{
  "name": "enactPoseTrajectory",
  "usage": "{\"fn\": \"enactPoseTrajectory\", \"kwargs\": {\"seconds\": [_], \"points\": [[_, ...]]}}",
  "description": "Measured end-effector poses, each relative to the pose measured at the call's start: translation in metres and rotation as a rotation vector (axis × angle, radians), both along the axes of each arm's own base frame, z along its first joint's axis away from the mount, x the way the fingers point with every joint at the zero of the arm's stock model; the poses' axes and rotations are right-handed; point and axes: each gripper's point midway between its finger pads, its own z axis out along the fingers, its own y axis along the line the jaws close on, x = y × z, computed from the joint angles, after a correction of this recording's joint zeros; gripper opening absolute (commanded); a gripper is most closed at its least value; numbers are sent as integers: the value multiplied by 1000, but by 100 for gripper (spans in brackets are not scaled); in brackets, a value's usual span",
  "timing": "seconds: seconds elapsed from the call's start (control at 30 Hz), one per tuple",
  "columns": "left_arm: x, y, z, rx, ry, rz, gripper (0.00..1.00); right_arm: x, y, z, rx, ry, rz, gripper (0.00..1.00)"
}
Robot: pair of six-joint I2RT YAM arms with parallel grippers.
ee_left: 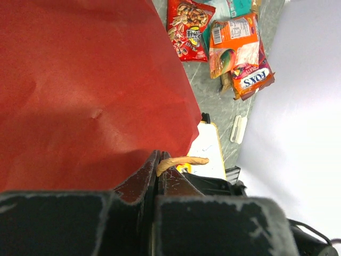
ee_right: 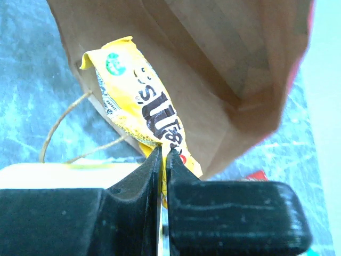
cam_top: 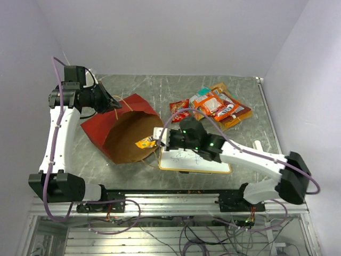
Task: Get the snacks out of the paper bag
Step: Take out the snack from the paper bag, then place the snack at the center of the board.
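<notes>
- Right wrist view: we see our right end effector [ee_right: 163, 154] clamped on a yellow snack packet [ee_right: 139, 101] at the mouth of the paper bag [ee_right: 240, 64].
- Our left end effector [ee_left: 158, 162] is pinched onto the bag's string handle [ee_left: 184, 160].
- Other snack packets [cam_top: 216, 105] lie piled on the tabletop [cam_top: 160, 88], apart from the bag.
</notes>
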Motion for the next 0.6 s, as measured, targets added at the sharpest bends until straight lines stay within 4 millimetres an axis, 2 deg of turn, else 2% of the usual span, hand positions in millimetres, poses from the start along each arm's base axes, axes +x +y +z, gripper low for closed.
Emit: {"fn": "enactPoseTrajectory", "kwargs": {"seconds": [0.13,0.23,0.33,0.47,0.57,0.6], "points": [[2,2,0,4,-3,8,7,-5,-36,22,12,-35,-67,0],[2,2,0,4,-4,13,7,9,-66,43,61,-60,-162,0],[4,3,0,4,-6,17,7,46,-111,60,139,-45,-354,0],[7,4,-2,2,-3,21,7,92,-165,72,282,36,-642,0],[10,4,-3,0,1,23,7,118,-191,69,388,162,-846,0],[10,4,-4,0,2,23,7,134,-197,68,435,237,-935,0]]}}
